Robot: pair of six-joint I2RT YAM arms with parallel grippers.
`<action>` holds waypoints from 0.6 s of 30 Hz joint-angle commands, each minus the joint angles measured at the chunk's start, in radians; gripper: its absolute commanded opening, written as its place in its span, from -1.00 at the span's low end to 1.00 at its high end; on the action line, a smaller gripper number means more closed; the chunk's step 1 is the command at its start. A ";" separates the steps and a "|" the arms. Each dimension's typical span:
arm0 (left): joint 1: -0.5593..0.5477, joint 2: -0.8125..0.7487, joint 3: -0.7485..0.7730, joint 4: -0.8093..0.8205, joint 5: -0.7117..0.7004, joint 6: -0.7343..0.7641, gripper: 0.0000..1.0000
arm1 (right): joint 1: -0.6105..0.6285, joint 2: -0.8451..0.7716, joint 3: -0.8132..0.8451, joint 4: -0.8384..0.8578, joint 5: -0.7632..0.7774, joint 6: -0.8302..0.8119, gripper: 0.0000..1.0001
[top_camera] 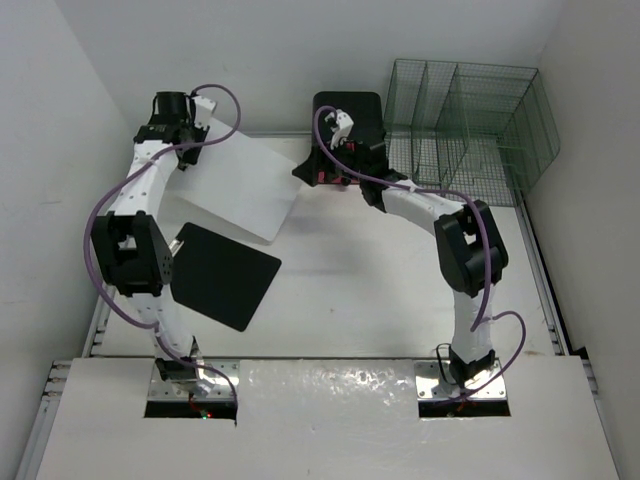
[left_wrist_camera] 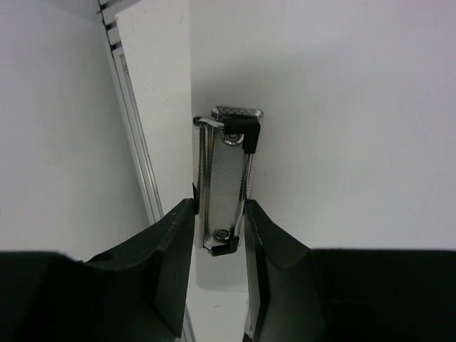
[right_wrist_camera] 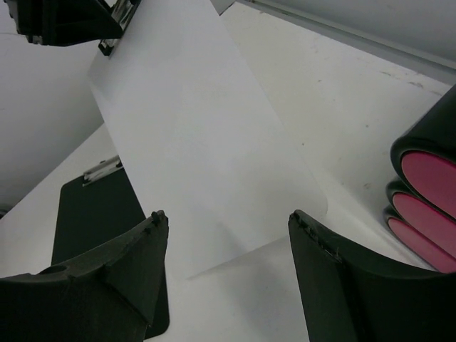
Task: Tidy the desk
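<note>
Left hand [left_wrist_camera: 219, 208]: pinching the white clipboard [top_camera: 240, 185] by its clip [left_wrist_camera: 226, 164] (long axis slants toward the bench [top_camera: 380, 290]).
Right hand [right_wrist_camera: 228, 235]: spread, nearer the free end.

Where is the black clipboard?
In the top view the black clipboard lies flat on the desk's left side, right beside the left arm, just nearer than the white clipboard that the left fingers hold up.

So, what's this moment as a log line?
left claw: shut on white flat clipboard | right claw: open, empty | black flat clipboard: lying on white desk
</note>
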 commanded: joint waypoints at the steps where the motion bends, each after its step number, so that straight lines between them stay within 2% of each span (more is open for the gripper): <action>1: -0.021 -0.115 -0.019 0.029 0.030 0.043 -1.00 | 0.010 -0.011 0.053 0.037 -0.042 0.007 0.34; 5: -0.035 -0.169 -0.049 0.038 0.047 0.118 -1.00 | 0.018 -0.004 0.068 0.043 -0.054 0.005 0.37; 6: -0.067 -0.187 -0.066 0.043 0.055 0.134 -1.00 | 0.022 -0.002 0.071 0.044 -0.062 0.005 0.39; 10: -0.123 -0.244 -0.135 0.048 0.085 0.218 -1.00 | 0.034 -0.001 0.094 0.041 -0.114 -0.010 0.56; 18: -0.187 -0.308 -0.191 0.000 0.176 0.299 -1.00 | 0.090 0.018 0.140 -0.061 -0.205 -0.103 0.57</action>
